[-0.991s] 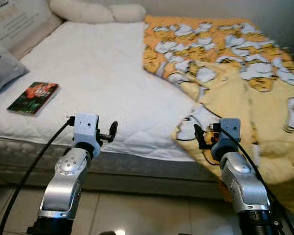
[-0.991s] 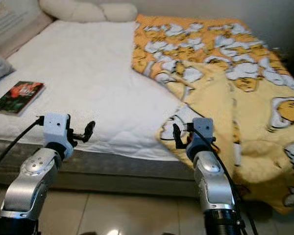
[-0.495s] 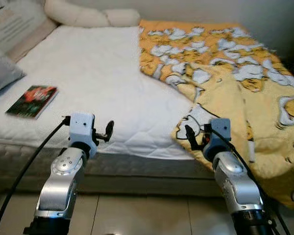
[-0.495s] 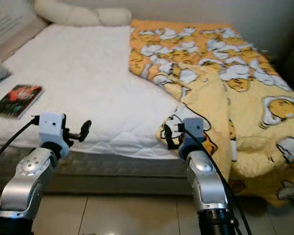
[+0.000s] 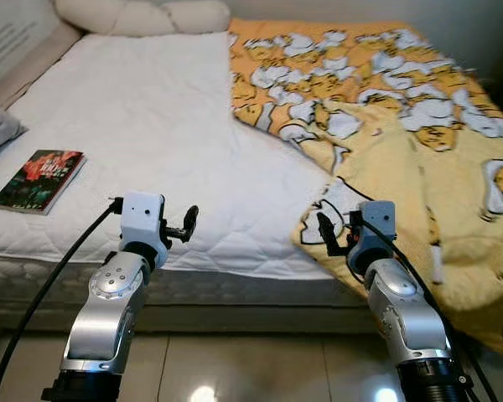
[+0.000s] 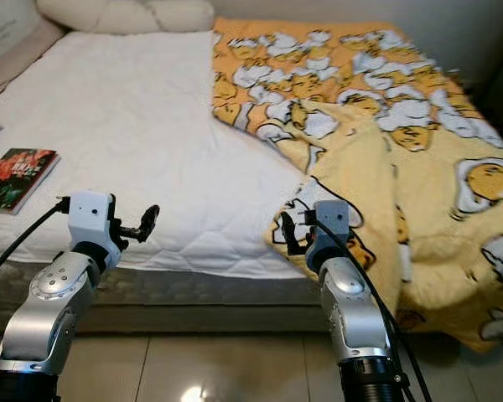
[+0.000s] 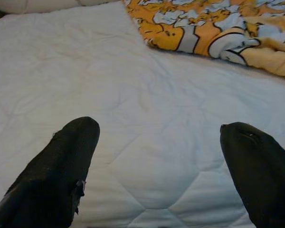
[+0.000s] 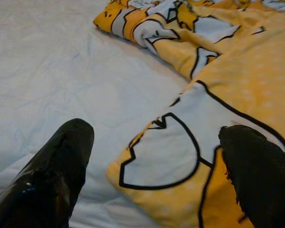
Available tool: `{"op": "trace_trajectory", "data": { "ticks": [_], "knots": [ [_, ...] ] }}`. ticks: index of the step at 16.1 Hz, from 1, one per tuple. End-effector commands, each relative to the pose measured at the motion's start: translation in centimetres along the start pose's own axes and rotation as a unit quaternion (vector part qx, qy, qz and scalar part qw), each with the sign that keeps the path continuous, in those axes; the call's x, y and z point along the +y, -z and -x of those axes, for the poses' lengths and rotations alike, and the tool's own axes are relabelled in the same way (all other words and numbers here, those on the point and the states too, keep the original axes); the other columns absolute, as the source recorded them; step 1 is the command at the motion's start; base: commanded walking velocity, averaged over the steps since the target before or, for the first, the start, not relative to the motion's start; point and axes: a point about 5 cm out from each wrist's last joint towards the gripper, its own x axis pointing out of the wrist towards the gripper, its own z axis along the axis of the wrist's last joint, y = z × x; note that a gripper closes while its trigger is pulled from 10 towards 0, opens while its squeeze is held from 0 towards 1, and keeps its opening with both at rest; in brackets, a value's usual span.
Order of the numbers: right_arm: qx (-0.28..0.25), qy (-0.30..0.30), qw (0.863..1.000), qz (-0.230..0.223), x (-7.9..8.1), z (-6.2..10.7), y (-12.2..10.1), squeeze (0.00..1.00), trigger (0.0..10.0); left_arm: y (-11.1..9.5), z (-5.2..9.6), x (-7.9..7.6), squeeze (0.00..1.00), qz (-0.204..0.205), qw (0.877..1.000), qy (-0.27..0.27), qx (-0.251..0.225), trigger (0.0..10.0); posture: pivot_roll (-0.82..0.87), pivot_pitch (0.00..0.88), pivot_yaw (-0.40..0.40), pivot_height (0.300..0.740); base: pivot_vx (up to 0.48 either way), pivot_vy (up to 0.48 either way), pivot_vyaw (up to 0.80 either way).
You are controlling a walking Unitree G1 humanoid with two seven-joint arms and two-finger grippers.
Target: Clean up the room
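Two silver arms with rounded, glossy metal casings end below in black ribbed collars. Each wrist carries a pale grey-white boxy camera housing. A black cable (image 5: 54, 280) loops from each housing. The fingers (image 7: 61, 175) are matte black, thick and round-tipped.

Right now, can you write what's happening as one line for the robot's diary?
left gripper: open over white mattress | right gripper: open at yellow blanket corner | book: on mattress, untouched
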Motion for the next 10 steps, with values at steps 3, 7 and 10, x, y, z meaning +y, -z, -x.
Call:
{"op": "trace_trajectory", "data": {
  "ticks": [3, 7, 10],
  "knots": [
    [0.003, -0.002, 1.0, 0.004, -0.04, -0.13, 0.0, 0.0, 10.0, -0.13, -0.09, 0.04, 0.0, 0.0, 1.0, 0.001, -0.001, 10.0, -0.03, 0.0, 0.015, 0.74, 0.319, 0.0, -0.27],
    [0.0, -0.003, 1.0, 0.012, -0.04, -0.09, -0.08, 0.0, 10.0, -0.12, -0.04, 0.06, 0.0, 0.001, 1.0, 0.001, -0.001, 10.0, -0.03, 0.0, 0.014, 0.74, 0.32, 0.0, 0.0],
    [-0.001, -0.006, 1.0, 0.016, -0.06, -0.06, -0.09, 0.0, 10.0, -0.06, 0.0, 0.05, 0.0, 0.003, 1.0, 0.001, 0.0, 10.0, -0.03, 0.0, 0.014, 0.74, 0.322, 0.0, 0.0]
  ]
}}
